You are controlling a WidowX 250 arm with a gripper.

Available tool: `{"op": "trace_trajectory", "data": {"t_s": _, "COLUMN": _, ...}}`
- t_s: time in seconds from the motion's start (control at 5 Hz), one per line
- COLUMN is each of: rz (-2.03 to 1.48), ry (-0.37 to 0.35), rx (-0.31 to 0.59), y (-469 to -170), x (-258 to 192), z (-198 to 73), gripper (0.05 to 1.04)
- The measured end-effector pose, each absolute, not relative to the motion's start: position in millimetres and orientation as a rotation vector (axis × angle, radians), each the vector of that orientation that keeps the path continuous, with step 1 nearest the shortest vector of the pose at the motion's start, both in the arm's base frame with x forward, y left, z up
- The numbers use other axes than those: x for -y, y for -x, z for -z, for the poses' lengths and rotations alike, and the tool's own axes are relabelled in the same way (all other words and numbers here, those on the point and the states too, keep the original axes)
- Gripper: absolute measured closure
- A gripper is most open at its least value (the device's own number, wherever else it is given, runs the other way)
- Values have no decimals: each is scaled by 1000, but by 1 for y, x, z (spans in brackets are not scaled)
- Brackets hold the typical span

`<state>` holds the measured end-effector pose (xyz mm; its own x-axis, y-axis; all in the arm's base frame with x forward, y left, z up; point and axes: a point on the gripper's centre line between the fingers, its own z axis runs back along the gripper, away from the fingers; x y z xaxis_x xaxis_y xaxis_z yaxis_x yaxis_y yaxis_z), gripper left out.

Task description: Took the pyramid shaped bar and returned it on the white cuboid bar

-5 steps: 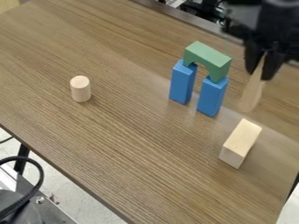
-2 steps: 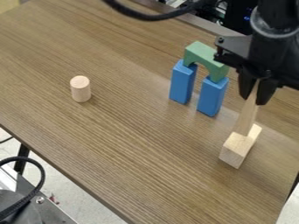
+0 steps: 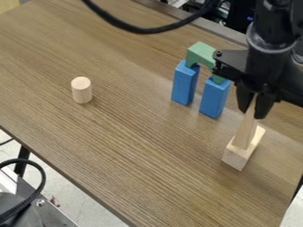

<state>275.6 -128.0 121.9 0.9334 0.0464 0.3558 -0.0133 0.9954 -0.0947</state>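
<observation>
One pale, slender, tapering wooden bar (image 3: 245,128) shows light, smooth faces.

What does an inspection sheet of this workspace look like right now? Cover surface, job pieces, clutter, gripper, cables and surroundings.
Surface: wood-grain table, no spills seen.
Job pieces: tapered bar upright, its foot at the top of the pale block; full contact can't be confirmed.
Clutter: wooden cylinder standing; green arch bridging one blue block and another blue block.
Gripper: closed on the tapered bar's upper end.
Cables: black cable looping across the far side; black hose or cable at lower left.
Surroundings: pale floor beside the table.
</observation>
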Motion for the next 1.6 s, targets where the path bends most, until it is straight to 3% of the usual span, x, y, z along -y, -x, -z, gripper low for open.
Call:
{"op": "trace_trajectory", "data": {"t_s": 0.6, "rz": 106, "ry": 71, "rx": 360, "y": -276, "x": 141, "z": -110, "gripper": 957}}
{"op": "trace_trajectory", "data": {"t_s": 1.2, "rz": 121, "ry": 74, "rx": 398, "y": -288, "x": 146, "z": -118, "gripper": 957}}
{"op": "trace_trajectory", "data": {"t_s": 1.6, "rz": 24, "ry": 39, "rx": 439, "y": -295, "x": 137, "z": -121, "gripper": 957}}
